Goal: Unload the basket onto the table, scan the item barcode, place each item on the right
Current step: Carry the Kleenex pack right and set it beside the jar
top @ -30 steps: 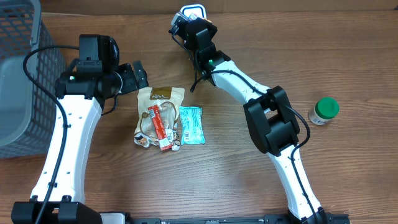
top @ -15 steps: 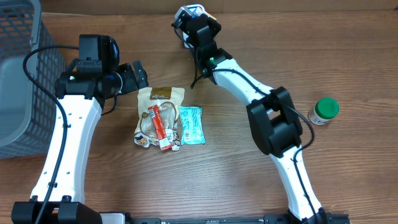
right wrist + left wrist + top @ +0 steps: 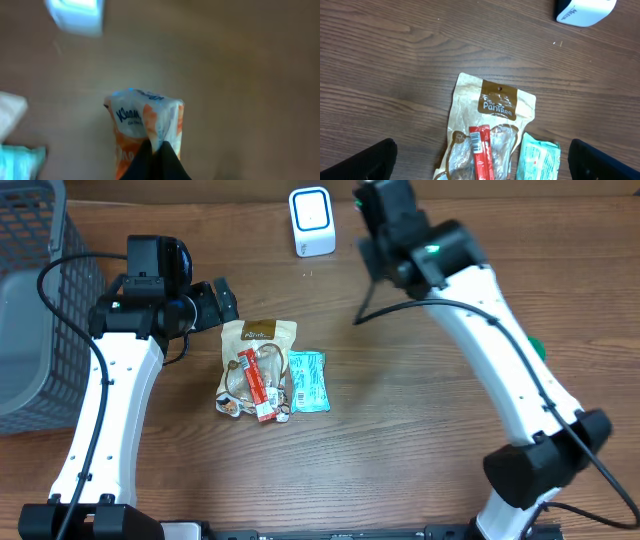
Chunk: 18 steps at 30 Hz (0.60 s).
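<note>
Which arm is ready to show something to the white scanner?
Right. The right gripper is shut on an orange-and-white packet near the white scanner. The left gripper hangs open and empty by the snack bag.

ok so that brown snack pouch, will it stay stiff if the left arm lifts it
Probably floppy: the brown pouch lies flat with wrinkled film, so it would likely sag from a pinch. Likely light, as it looks thin. The red stick packet lies on it and may slide off.
</note>
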Each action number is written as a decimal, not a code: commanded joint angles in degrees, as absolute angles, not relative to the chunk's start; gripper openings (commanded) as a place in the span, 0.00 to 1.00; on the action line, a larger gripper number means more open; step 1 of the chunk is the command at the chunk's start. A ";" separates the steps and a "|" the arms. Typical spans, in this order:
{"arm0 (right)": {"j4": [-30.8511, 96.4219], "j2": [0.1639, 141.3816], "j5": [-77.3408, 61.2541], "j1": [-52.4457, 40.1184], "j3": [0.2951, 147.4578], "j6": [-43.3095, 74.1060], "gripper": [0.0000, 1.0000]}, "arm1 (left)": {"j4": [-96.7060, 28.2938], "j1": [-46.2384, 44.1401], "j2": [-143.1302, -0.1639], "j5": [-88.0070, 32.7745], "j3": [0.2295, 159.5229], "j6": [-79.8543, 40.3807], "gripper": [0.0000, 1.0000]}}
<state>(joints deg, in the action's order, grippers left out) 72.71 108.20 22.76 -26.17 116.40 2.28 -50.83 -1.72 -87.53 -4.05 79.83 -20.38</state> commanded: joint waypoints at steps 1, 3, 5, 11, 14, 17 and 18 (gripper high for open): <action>82.04 110.43 19.35 -22.28 114.52 19.11 0.04 | -50.76 -1.56 -87.15 -3.92 80.27 -18.85 1.00; 86.37 110.72 19.35 -20.56 111.79 22.44 0.04 | -50.76 -1.56 -87.15 -3.92 80.27 -18.85 1.00; 88.14 110.72 19.38 -18.79 107.35 23.94 0.04 | -50.76 -1.56 -87.15 -3.92 80.27 -18.85 1.00; 83.55 110.72 20.45 -13.74 94.70 25.32 0.04 | -50.76 -1.56 -87.15 -3.92 80.27 -18.85 1.00; 79.07 110.72 21.41 -11.99 90.63 25.21 0.04 | -50.76 -1.56 -87.15 -3.92 80.27 -18.85 1.00; 74.72 110.72 22.09 -10.31 87.26 25.06 0.04 | -50.76 -1.56 -87.15 -3.92 80.27 -18.85 1.00; 74.00 110.72 22.50 -9.98 86.74 25.08 0.04 | -50.76 -1.56 -87.15 -3.92 80.27 -18.85 1.00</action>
